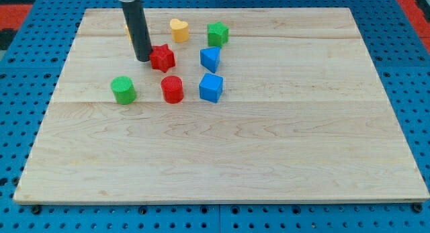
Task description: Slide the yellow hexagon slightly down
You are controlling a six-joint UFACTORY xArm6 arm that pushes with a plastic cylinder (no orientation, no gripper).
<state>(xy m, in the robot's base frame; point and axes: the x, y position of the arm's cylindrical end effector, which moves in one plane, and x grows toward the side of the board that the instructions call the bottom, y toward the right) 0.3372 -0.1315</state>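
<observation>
My dark rod comes down from the view's top, and my tip (143, 60) rests on the board just left of the red star (162, 58), touching or nearly touching it. A thin sliver of a yellow block (127, 32) shows at the rod's left edge. The rest of it is hidden behind the rod, so I cannot make out its shape. A yellow heart (179, 29) sits to the right of the rod near the view's top.
A green star (217, 33) lies right of the heart. Two blue blocks (210, 58) (211, 87) stand right of the red star. A red cylinder (172, 89) and a green cylinder (123, 90) lie below my tip. The wooden board (269, 159) has blue pegboard around it.
</observation>
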